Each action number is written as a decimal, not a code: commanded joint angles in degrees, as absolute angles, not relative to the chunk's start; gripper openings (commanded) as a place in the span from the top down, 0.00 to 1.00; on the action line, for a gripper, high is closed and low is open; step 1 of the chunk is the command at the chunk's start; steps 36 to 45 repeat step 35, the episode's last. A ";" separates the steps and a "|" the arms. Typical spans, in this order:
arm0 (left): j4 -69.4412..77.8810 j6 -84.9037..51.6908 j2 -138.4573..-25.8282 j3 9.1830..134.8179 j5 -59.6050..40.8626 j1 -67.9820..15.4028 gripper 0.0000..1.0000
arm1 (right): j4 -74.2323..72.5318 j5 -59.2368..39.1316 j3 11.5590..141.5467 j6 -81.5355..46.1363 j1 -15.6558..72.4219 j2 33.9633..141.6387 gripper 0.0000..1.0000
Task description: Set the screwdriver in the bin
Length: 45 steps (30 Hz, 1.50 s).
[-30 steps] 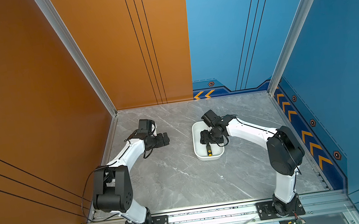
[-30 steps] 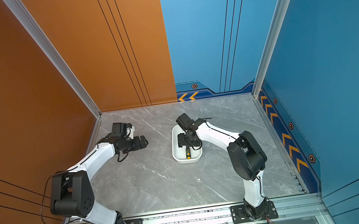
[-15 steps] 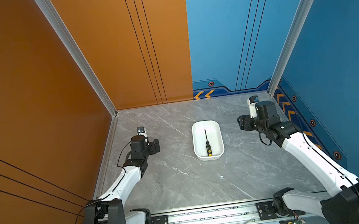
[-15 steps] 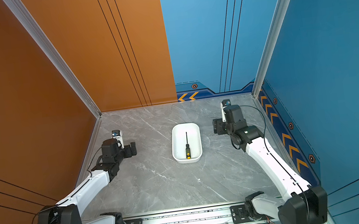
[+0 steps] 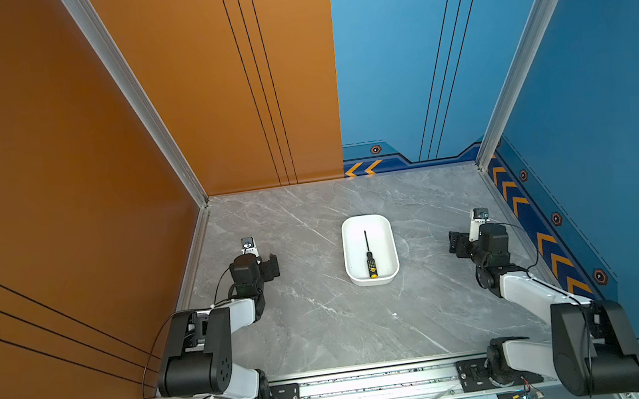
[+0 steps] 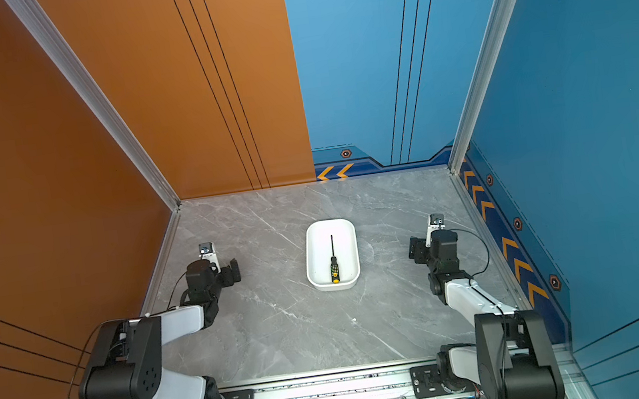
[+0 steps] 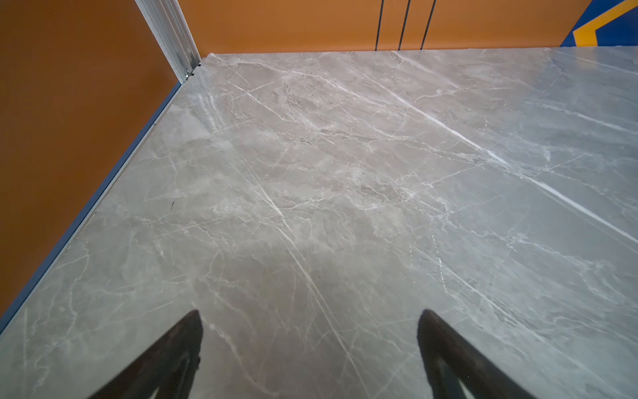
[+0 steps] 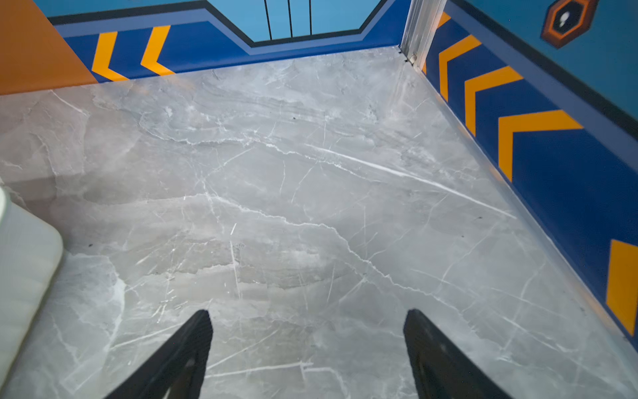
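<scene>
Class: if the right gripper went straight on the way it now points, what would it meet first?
Nothing stands ahead of the right gripper: likely bare table, then the back wall; the bin sits aside.

White arms (image 5: pixel 240 312), black joints (image 5: pixel 192 364)

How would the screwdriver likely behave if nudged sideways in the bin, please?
The screwdriver looks stiff: its thin shaft lies straight. Its round handle would probably roll across the bin's smooth floor. Being small, it is likely light.
</scene>
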State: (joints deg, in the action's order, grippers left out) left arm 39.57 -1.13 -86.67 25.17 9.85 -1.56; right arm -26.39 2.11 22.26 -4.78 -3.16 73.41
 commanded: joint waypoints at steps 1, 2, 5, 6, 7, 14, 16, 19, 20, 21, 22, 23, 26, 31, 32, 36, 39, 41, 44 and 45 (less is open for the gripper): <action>49.17 0.43 -88.35 22.85 8.63 -1.93 0.02 | -47.50 1.46 18.79 -6.12 -2.65 78.36 0.15; 52.68 0.50 -89.17 21.87 8.53 -1.89 0.02 | -50.90 0.84 17.98 -6.27 -2.64 80.16 0.14; 52.27 0.40 -89.22 21.88 8.98 -1.71 0.02 | -57.18 -0.43 17.40 -5.41 -1.89 85.92 0.14; 52.78 0.42 -89.68 21.93 9.08 -1.86 0.02 | -58.85 -1.10 17.79 -4.98 -1.61 88.40 0.15; 52.92 0.46 -89.68 21.85 9.17 -1.93 0.02 | -60.22 -1.61 18.43 -4.96 -1.37 89.93 0.15; 52.92 0.46 -89.71 21.85 9.32 -2.02 0.02 | -53.05 0.47 21.17 -3.59 -0.16 88.88 0.09; 52.91 0.46 -89.60 21.79 9.37 -2.02 0.02 | -51.56 1.99 21.45 -3.79 0.00 88.43 0.00; 52.93 0.53 -89.65 21.77 9.46 -2.00 0.02 | -52.04 3.04 21.35 -4.01 0.18 88.61 0.00; 52.91 0.47 -89.62 21.73 9.49 -1.97 0.02 | -52.06 3.03 21.32 -3.91 0.19 88.57 0.00; 52.91 0.45 -89.63 21.80 9.43 -2.03 0.02 | -52.33 3.01 21.34 -3.97 0.16 88.68 0.00; 52.90 0.52 -89.62 21.75 9.42 -2.00 0.02 | -52.15 3.06 21.36 -3.93 0.22 88.60 0.00; 52.91 0.50 -89.62 21.78 9.41 -2.02 0.02 | -52.12 3.30 21.36 -3.75 0.43 88.64 0.00; 52.95 0.52 -89.65 21.78 9.47 -2.03 0.02 | -52.01 4.06 21.36 -3.50 0.88 88.60 0.01; 52.87 0.54 -89.68 21.87 9.46 -1.98 0.02 | -51.77 3.46 21.58 -3.69 0.61 88.60 0.00; 52.91 0.58 -89.69 21.92 9.42 -2.02 0.02 | -51.85 3.47 21.54 -3.69 0.62 88.61 0.00; 52.91 0.53 -89.71 21.88 9.46 -2.00 0.02 | -51.98 3.60 21.41 -3.68 0.60 88.59 0.00; 52.91 0.53 -89.71 21.88 9.46 -2.00 0.02 | -51.98 3.60 21.41 -3.68 0.60 88.59 0.00; 52.91 0.53 -89.71 21.88 9.46 -2.00 0.02 | -51.98 3.60 21.41 -3.68 0.60 88.59 0.00; 52.91 0.53 -89.71 21.88 9.46 -2.00 0.02 | -51.98 3.60 21.41 -3.68 0.60 88.59 0.00; 52.91 0.53 -89.71 21.88 9.46 -2.00 0.02 | -51.98 3.60 21.41 -3.68 0.60 88.59 0.00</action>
